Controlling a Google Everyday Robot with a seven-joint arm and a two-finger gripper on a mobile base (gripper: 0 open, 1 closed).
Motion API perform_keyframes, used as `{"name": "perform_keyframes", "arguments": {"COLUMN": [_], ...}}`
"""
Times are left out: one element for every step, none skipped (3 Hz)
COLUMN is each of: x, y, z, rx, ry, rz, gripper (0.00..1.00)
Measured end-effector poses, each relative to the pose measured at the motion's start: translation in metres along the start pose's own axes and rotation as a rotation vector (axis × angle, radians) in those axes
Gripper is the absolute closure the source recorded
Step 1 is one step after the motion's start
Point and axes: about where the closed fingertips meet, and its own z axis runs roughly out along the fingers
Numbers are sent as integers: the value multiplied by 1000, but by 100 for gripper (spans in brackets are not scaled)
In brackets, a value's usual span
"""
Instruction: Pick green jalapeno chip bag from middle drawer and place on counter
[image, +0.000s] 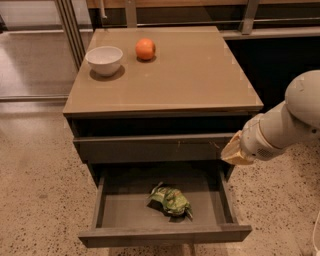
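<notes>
One crumpled green jalapeno chip bag (170, 201) lies just right of centre in the open middle drawer (165, 234), while the gripper (234, 151) hovers above the drawer's right wall — wide or narrow, I cannot tell — and the counter (200, 75) bears a white bowl (104, 59) and an orange (145, 49) far left.

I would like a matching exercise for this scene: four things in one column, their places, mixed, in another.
1 white bowl
2 orange fruit
3 green jalapeno chip bag
4 gripper

A inside the open middle drawer
B on the counter, rear left
C beside the shut drawer front, right end
D on the counter, right of the bowl

Pairs: 1-B, 2-D, 3-A, 4-C
</notes>
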Motion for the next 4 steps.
{"name": "perform_keyframes", "arguments": {"x": [0, 0, 8, 18], "y": [-3, -3, 5, 24], "z": [5, 5, 28, 97], "rx": [6, 6, -4, -45], "ry": [-6, -5, -21, -88], "rz": [3, 3, 1, 20], "gripper": [100, 100, 100, 100]}}
